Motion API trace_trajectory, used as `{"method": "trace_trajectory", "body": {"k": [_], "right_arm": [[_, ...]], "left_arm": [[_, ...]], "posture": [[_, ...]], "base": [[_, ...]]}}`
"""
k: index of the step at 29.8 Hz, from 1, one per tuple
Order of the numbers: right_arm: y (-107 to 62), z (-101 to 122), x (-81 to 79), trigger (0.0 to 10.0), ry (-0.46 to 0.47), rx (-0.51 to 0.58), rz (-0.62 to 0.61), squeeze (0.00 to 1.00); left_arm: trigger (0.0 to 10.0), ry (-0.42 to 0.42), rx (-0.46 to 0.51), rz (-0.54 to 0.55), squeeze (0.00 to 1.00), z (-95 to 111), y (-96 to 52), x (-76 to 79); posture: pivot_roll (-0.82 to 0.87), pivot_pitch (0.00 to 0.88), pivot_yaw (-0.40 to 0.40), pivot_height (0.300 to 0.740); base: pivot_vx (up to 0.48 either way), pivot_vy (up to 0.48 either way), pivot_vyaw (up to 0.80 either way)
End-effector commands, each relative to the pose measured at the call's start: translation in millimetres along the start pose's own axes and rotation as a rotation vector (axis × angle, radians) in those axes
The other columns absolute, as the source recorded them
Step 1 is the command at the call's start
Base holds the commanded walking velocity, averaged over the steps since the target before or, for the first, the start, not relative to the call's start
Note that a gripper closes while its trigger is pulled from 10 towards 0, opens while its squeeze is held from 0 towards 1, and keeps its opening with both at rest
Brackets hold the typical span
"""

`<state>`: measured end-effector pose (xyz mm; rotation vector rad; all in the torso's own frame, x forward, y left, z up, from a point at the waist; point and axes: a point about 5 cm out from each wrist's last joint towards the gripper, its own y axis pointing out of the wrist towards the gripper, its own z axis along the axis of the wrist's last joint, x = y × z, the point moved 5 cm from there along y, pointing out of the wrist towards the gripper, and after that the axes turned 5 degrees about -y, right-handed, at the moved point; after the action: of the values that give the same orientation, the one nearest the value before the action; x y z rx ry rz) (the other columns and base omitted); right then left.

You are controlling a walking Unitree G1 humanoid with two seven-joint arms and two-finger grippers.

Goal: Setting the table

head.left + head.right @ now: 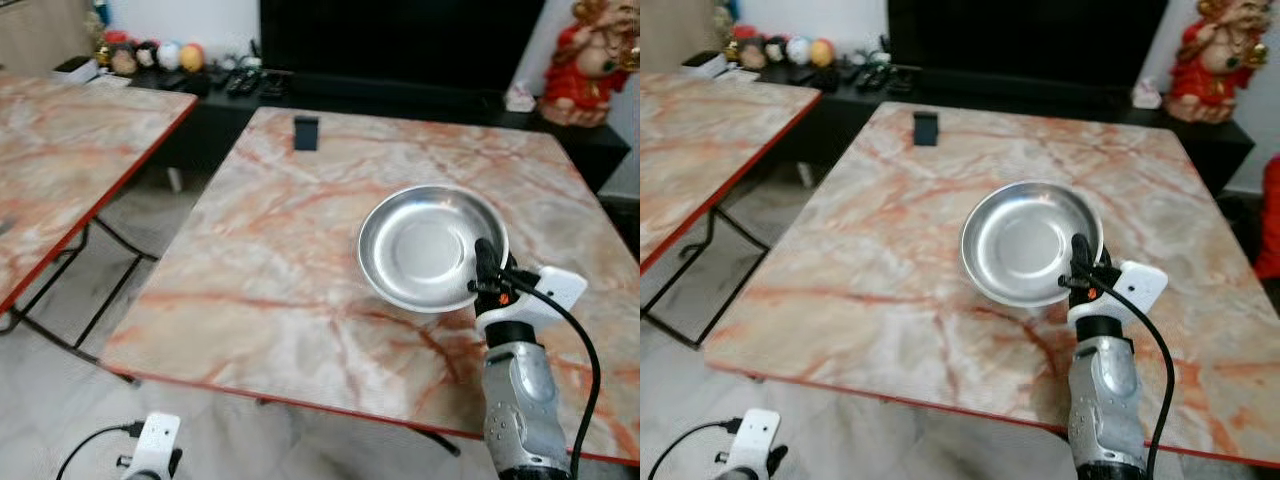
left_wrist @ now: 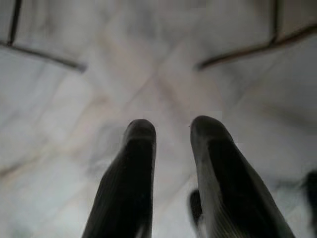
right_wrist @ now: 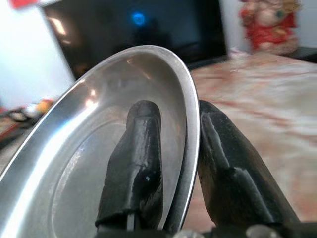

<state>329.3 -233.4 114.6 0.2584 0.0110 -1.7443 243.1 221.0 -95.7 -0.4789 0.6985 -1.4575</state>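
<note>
A shiny round steel plate [image 1: 425, 245] (empty, rim pinched) sits over the marble table [image 1: 280, 260].

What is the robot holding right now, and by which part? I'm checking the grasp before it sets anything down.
The right hand pinches the steel plate by its rim, one finger inside, one outside. The left hand holds nothing.

Premises: a home living room. 2 folding tables with marbled tops, one central [image 1: 300, 250] and another to the left [image 1: 60, 150], stand on a pale tiled floor [image 1: 60, 410]. Behind them, a low black TV cabinet [image 1: 400, 100] carries a dark television screen [image 1: 400, 40], remote controls [image 1: 243, 80], small round ornaments [image 1: 160, 55] and a red figurine [image 1: 590, 60].
</note>
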Motion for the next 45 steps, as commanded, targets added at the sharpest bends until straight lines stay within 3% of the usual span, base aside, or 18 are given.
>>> {"method": "trace_trajectory", "body": {"k": [1,9,12,20,22,29,30,35,45], "right_arm": [[5.4,7.6,-19.2,10.0,0.032,0.029,0.053,0.0],[1.0,-5.6,-23.8,10.0,0.022,-0.053,0.103,0.0],[-0.2,-12.9,-19.5,10.0,-0.058,-0.107,0.114,0.0],[-7.9,-31.6,-1.2,10.0,-0.115,-0.289,0.109,0.0],[-16.0,-41.1,11.6,10.0,-0.112,-0.367,0.081,0.0],[-39.3,-66.4,21.8,10.0,-0.148,-0.525,0.084,0.0],[-48.8,-73.2,26.4,10.0,-0.157,-0.573,0.078,0.0],[-59.9,-74.3,33.6,10.0,-0.161,-0.616,0.067,0.0],[-50.4,-61.4,49.8,10.0,-0.199,-0.594,0.002,0.0]], "left_arm": [[10.0,0.026,-0.048,0.024,0.0,-17.0,-5.7,-13.2],[10.0,0.024,-0.054,0.024,0.0,-18.3,-6.2,-15.1],[10.0,0.024,-0.055,0.023,0.0,-18.7,-6.3,-14.5],[10.0,0.025,-0.06,0.019,0.0,-20.7,-6.8,-14.0],[10.0,0.029,-0.062,0.014,0.0,-21.3,-7.0,-13.1],[10.0,0.031,-0.06,0.012,0.0,-19.5,-6.1,-12.0],[10.0,0.032,-0.058,0.01,0.0,-18.5,-5.8,-11.8],[10.0,0.034,-0.059,0.006,0.0,-18.2,-5.4,-10.5],[10.0,0.026,-0.062,0.006,0.0,-19.1,-5.5,-8.8]], "posture": [[0.02,0.0,-0.042,0.724],[0.01,0.0,-0.039,0.724],[0.01,0.0,-0.04,0.724],[0.01,0.0,-0.041,0.724],[0.0,0.0,-0.038,0.724],[0.0,0.0,-0.037,0.724],[0.0,0.0,-0.034,0.724],[-0.01,0.0,-0.03,0.724],[0.0,0.0,-0.034,0.724]], "base": [[0.0,0.0,0.0],[0.0,0.0,0.0],[0.0,0.0,0.0],[0.0,0.0,0.0],[0.0,0.0,0.0],[0.0,0.0,0.0],[0.0,0.0,0.0],[0.0,0.0,0.0],[0.0,0.0,0.0]]}}
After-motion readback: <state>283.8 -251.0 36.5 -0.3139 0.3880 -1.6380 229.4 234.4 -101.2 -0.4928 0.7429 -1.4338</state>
